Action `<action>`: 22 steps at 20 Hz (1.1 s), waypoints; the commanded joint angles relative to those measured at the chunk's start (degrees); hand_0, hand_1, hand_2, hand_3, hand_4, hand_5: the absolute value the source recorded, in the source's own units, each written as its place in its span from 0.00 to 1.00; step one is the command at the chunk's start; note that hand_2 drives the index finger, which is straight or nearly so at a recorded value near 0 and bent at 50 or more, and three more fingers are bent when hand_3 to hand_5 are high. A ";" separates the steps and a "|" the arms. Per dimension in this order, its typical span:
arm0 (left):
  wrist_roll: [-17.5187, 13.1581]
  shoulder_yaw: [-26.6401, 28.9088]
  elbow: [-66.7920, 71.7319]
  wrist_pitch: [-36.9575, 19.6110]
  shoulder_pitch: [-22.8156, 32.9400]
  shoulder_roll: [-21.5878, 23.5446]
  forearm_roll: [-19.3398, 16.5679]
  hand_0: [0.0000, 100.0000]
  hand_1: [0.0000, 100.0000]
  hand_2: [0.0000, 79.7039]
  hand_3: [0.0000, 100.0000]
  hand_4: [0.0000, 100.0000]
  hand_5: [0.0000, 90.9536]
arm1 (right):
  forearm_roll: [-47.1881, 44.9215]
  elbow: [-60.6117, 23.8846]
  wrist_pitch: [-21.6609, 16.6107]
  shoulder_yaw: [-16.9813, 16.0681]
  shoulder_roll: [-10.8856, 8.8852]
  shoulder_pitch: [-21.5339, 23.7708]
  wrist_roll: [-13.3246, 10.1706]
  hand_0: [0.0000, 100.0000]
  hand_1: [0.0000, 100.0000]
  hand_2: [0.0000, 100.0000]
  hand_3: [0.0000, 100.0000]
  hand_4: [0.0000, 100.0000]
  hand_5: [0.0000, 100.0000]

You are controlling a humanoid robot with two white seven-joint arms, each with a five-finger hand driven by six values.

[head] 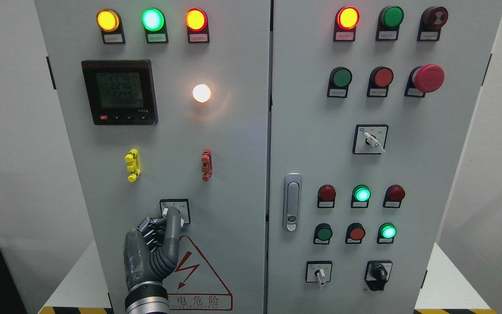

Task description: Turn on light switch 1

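A small rotary switch (175, 210) on a black-framed square plate sits low on the left cabinet door (233, 174). My left hand (155, 244) reaches up from the bottom edge. Its thumb (172, 226) is stretched up and its tip touches the switch's white knob, covering most of it. The other fingers are curled beside it. A white round lamp (201, 93) above glows brightly. The right hand is out of view.
The left door carries a digital meter (119, 92), three lit lamps on top, a yellow clip (132, 165), a red clip (206, 164) and a red warning triangle (198, 274). The right door has a handle (292, 202), several buttons, an emergency stop (429, 78) and selector switches.
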 commanded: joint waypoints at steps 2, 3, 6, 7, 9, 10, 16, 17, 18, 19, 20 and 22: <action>-0.02 0.02 0.02 -0.13 0.22 0.09 -0.01 0.25 0.35 0.80 0.94 0.91 0.88 | 0.00 0.00 -0.01 0.01 0.01 0.00 0.02 0.00 0.00 0.00 0.00 0.00 0.00; -0.02 0.02 0.02 -0.13 0.22 0.09 -0.01 0.24 0.35 0.80 0.94 0.91 0.88 | 0.00 0.00 -0.01 0.01 0.01 0.00 0.02 0.00 0.00 0.00 0.00 0.00 0.00; -0.20 0.02 -0.07 -0.48 0.49 0.09 -0.01 0.23 0.35 0.80 0.95 0.91 0.88 | 0.00 0.00 -0.01 0.01 -0.08 0.00 0.02 0.00 0.00 0.00 0.00 0.00 0.00; -0.20 0.02 -0.07 -0.48 0.57 0.17 0.08 0.23 0.35 0.80 0.95 0.91 0.88 | 0.00 0.00 -0.01 0.01 0.01 0.00 0.02 0.00 0.00 0.00 0.00 0.00 0.00; -0.29 -0.07 -0.16 -0.66 1.01 0.35 0.08 0.23 0.35 0.81 0.95 0.91 0.88 | 0.00 0.00 -0.01 0.01 0.01 0.00 0.02 0.00 0.00 0.00 0.00 0.00 0.00; -0.38 -0.07 -0.33 -0.75 1.54 0.26 0.17 0.23 0.35 0.81 0.96 0.91 0.88 | 0.00 0.00 -0.01 0.01 0.01 0.00 0.02 0.00 0.00 0.00 0.00 0.00 0.00; -0.46 -0.07 -0.51 -1.19 2.77 0.35 0.17 0.22 0.35 0.82 0.98 0.92 0.88 | 0.00 0.00 -0.01 0.00 0.01 0.00 0.02 0.00 0.00 0.00 0.00 0.00 0.00; -0.46 -0.07 -0.60 -1.71 2.86 0.35 0.17 0.23 0.35 0.82 0.98 0.92 0.88 | 0.00 0.00 -0.01 0.01 0.01 0.00 0.02 0.00 0.00 0.00 0.00 0.00 0.00; -0.55 -0.07 -0.60 -2.50 3.12 0.35 0.25 0.22 0.35 0.82 0.98 0.93 0.88 | 0.00 0.00 -0.01 0.01 0.01 0.00 0.02 0.00 0.00 0.00 0.00 0.00 0.00; -0.81 -0.16 -0.60 -3.29 3.47 0.44 0.17 0.22 0.35 0.83 0.99 0.93 0.89 | 0.00 0.00 -0.01 0.01 0.01 0.00 0.02 0.00 0.00 0.00 0.00 0.00 0.00; -1.16 -0.16 -0.60 -3.99 3.82 0.53 0.17 0.22 0.35 0.83 0.99 0.93 0.89 | 0.00 0.00 -0.01 0.01 0.01 0.00 0.02 0.00 0.00 0.00 0.00 0.00 0.00; -1.34 -0.16 -0.69 -5.75 5.23 0.70 0.17 0.22 0.35 0.84 0.99 0.94 0.89 | 0.00 0.00 -0.01 0.00 0.01 0.00 0.02 0.00 0.00 0.00 0.00 0.00 0.00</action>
